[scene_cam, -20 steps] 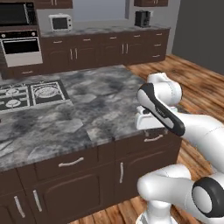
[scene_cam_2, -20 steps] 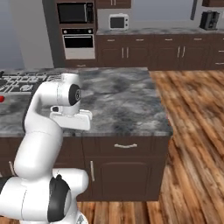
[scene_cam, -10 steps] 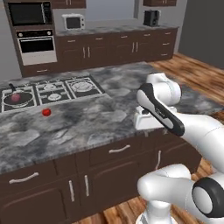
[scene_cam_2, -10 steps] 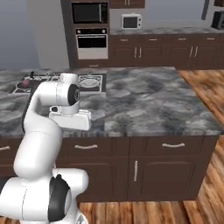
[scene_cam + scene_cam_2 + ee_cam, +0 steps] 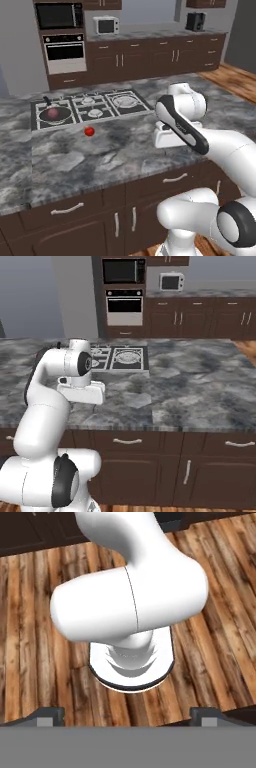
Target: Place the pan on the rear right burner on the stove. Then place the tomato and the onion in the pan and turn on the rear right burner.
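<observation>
Gripper (image 5: 128, 714): the two dark finger tips stand spread wide with nothing between them. The hand is tucked back near the counter's front edge and points down at the wooden floor, well apart from every task item.

Flat steel-grey gas cooktop (image 5: 100, 117) sits toward the rear left of the grey marble island counter (image 5: 75, 160). The small round frying pan with dark inside and short black handle (image 5: 54, 114) rests on the cooktop's left end, as seen from the left base view. A dull maroon-pink ball, judged to be the onion (image 5: 52, 114), appears to lie inside the pan; the detail is too small to confirm. The small bright red tomato (image 5: 89, 131) lies on bare counter just in front of the cooktop's front edge. The rear right burner (image 5: 88, 100) carries nothing.

Risks, as judged:
- Lifting the pan by its short handle may tilt it and roll the onion out.
- The two small middle burners look alike; a wrong grate could be chosen.
- The smooth tomato may roll away if nudged off-centre.
- The long reach from this tucked posture may sweep the arm across the counter.
</observation>
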You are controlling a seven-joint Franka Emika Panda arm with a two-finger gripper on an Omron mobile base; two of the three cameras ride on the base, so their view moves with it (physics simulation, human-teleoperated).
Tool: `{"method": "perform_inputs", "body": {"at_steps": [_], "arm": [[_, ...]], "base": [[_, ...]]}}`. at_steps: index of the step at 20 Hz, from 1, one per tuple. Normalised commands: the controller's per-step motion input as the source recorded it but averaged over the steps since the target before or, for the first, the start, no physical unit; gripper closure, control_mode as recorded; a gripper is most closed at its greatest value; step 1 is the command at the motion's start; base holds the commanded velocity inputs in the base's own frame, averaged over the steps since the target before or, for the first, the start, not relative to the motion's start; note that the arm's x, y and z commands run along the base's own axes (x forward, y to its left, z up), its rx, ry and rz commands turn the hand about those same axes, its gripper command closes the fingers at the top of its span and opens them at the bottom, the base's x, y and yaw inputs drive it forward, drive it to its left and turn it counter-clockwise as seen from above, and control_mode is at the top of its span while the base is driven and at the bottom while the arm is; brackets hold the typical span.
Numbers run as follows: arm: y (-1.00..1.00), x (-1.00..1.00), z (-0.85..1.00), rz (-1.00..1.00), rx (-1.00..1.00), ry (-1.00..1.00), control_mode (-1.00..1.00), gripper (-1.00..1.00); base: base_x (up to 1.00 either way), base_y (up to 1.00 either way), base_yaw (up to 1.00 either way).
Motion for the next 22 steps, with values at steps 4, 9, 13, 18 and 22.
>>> {"method": "perform_inputs", "body": {"at_steps": [4, 9, 13, 18, 22], "arm": [[0.0, 0.0, 0.0, 0.0, 0.0, 0.0, 1.0, -1.0], [0.0, 0.0, 0.0, 0.0, 0.0, 0.0, 1.0, -1.0], [0.0, 0.0, 0.0, 0.0, 0.0, 0.0, 1.0, -1.0], [0.0, 0.0, 0.0, 0.0, 0.0, 0.0, 1.0, -1.0], [0.0, 0.0, 0.0, 0.0, 0.0, 0.0, 1.0, -1.0]], "base": [[0.05, 0.0, 0.45], [0.89, 0.13, 0.03], [0.96, 0.45, -0.17], [0.25, 0.34, -0.09], [0.0, 0.0, 0.0]]}}
